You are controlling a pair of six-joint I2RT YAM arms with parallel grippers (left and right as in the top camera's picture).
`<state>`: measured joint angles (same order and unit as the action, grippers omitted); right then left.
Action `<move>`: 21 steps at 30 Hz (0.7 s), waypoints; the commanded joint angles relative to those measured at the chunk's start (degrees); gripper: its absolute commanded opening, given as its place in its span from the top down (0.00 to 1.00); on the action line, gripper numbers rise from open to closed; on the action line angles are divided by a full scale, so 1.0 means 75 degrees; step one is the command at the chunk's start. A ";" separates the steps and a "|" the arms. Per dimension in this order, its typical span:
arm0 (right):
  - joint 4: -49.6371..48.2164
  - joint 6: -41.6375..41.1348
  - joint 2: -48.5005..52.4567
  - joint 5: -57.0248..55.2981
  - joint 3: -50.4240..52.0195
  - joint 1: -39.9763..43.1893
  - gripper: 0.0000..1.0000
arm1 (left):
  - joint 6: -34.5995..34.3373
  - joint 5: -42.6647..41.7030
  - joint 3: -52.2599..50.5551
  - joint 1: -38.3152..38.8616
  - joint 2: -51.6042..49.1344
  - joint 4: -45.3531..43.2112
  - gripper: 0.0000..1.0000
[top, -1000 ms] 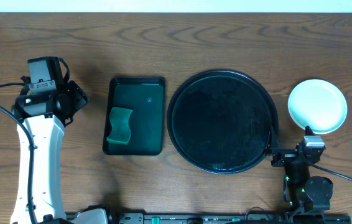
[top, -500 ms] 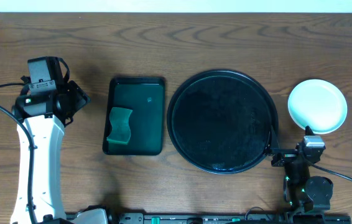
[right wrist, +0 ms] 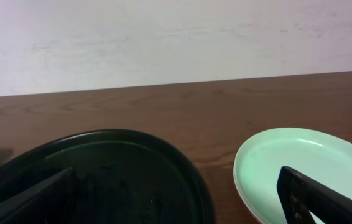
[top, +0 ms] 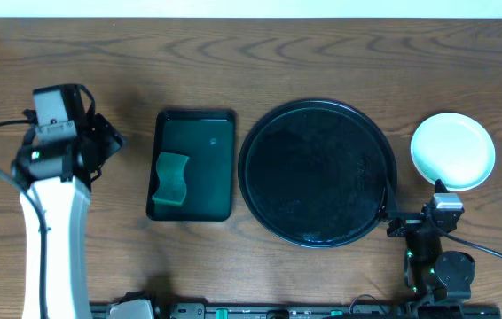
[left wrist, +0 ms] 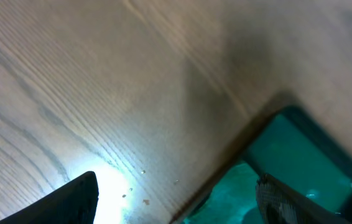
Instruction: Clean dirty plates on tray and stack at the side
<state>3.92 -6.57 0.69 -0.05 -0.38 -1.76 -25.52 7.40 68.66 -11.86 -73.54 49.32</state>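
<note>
Black and glossy, one large round tray with a raised rim (top: pixel 317 173) sits right of the wooden desk's (top: pixel 322 53) centre. Near the right edge, just beside that rim and apart from it, lies one round pale mint plate (top: pixel 452 151); whether more lie under it I cannot tell. One dark green rectangular tray (top: pixel 207 151) holds one green sponge (top: pixel 172 179). Two grippers: the left gripper (left wrist: pixel 176 199) hangs spread over bare wood beside the green tray, and the right gripper (right wrist: pixel 176 199) is spread at the near edge.
</note>
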 commanded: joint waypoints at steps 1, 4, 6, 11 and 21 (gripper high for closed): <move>0.0029 -0.0090 -0.0041 -0.0099 0.0009 -0.0093 0.01 | -0.0038 -0.0012 0.0111 -0.0032 0.0833 0.0020 0.19; 0.0029 -0.0090 -0.0041 -0.0099 0.0009 -0.0093 0.01 | -0.0038 -0.0012 0.0111 -0.0032 0.1818 0.0020 0.18; 0.0029 -0.0090 -0.0041 -0.0099 0.0009 -0.0093 0.01 | -0.0038 -0.0012 0.0111 -0.0029 0.2436 0.0020 0.19; 0.0029 -0.0090 -0.0041 -0.0099 0.0009 -0.0093 0.01 | -0.0038 -0.0012 0.0111 -0.0029 0.3681 0.0050 0.19; 0.0029 -0.0090 -0.0041 -0.0099 0.0009 -0.0093 0.01 | -0.0012 -0.0020 0.0111 -0.0029 0.5330 0.0216 0.19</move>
<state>3.97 -6.57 0.69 -0.05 -0.38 -1.76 -25.52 7.42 68.66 -11.90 -35.20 50.78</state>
